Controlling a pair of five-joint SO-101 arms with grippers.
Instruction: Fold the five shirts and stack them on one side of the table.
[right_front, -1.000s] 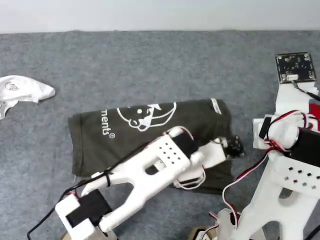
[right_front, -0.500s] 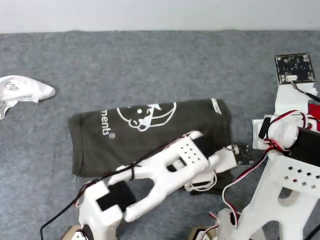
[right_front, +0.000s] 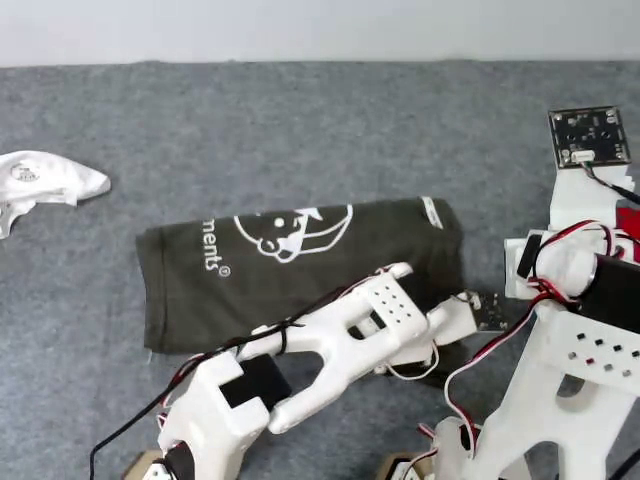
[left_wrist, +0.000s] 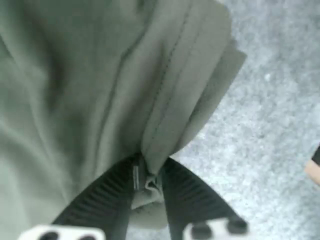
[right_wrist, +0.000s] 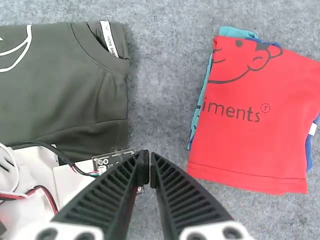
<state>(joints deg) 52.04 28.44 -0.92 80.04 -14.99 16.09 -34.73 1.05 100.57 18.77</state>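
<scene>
The dark olive shirt (right_front: 290, 260) is lying folded into a wide band in the middle of the grey worktop (right_front: 350, 110), with its white print facing up and its labelled collar end toward the right arm (right_front: 575, 370). The left arm (right_front: 340, 335) is stretching over the shirt's near edge. The left jaws are pinching a fold of the olive cloth at the shirt's near corner on that same side. In the left wrist view the fabric (left_wrist: 100, 75) is bunching down into the black jaws, and its layered hems are hanging just over the grey surface. The right arm is standing at the right side of the worktop. The right jaws are pressed together with nothing between them, hovering above the bare strip of worktop between the olive shirt and a stack of folded shirts. A small circuit board (right_wrist: 117, 161) on the left arm is sitting just beside their tips. A red shirt (right_wrist: 255, 125) is lying on top of that stack with its dark print facing up. The edges of a teal shirt (right_wrist: 196, 125) and a blue shirt (right_wrist: 309, 150) are peeking out from under it. The stack is lying near the olive shirt but apart from it. A white shirt (right_front: 45, 180) is lying crumpled at the far left edge of the worktop, well apart from everything else.
</scene>
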